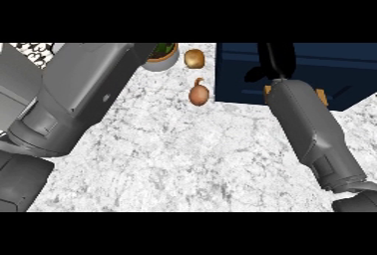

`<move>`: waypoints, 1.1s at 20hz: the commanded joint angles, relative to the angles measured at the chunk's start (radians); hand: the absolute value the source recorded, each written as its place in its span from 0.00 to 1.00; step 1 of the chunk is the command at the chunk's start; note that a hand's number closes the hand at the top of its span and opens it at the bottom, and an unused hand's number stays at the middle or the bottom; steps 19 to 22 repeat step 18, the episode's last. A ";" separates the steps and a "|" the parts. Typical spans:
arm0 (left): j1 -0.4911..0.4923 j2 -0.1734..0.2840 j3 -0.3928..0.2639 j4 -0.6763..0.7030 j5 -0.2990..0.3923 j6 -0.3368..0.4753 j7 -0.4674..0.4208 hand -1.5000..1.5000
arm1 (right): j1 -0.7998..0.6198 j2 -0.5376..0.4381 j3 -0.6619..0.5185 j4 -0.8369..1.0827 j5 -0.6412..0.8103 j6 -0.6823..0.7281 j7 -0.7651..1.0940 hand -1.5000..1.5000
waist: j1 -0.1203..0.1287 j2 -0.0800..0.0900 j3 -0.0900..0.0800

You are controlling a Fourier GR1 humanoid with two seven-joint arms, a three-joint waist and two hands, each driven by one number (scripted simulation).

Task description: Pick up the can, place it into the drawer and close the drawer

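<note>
White marble table fills most of the head view. Dark blue drawer sits shut at the table's far right corner, its front panel facing the near side.

Right forearm runs from the near right edge of the table up and across to the drawer. Right hand is black and is in front of the drawer's face, near its left part. Fingers point away toward the far side, one digit sticks out to the left lower down. Whether it is open or curled cannot be told, and nothing is seen in it. Small orange-brown bits show at either side of the right wrist, too hidden to identify.

Can: not visible anywhere on the table, and the inside of the shut drawer is not seen; location cannot be told.

Left forearm is large and grey, covers the far left corner of the table, angled up toward the far edge. Left hand does not show.

Near the far edge, middle: grey pot with green plant, partly behind the left forearm. Just right of it a round brown item, potato-like. Closer in, an orange-brown onion with a thin curled stem, near the drawer's left edge but apart from it.
</note>
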 commanded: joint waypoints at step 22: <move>0.219 0.140 -0.023 -0.306 -0.006 -0.047 0.107 0.00 | -0.231 -0.012 -0.179 0.154 -0.148 -0.001 -0.178 0.00 | 0.032 -0.003 0.000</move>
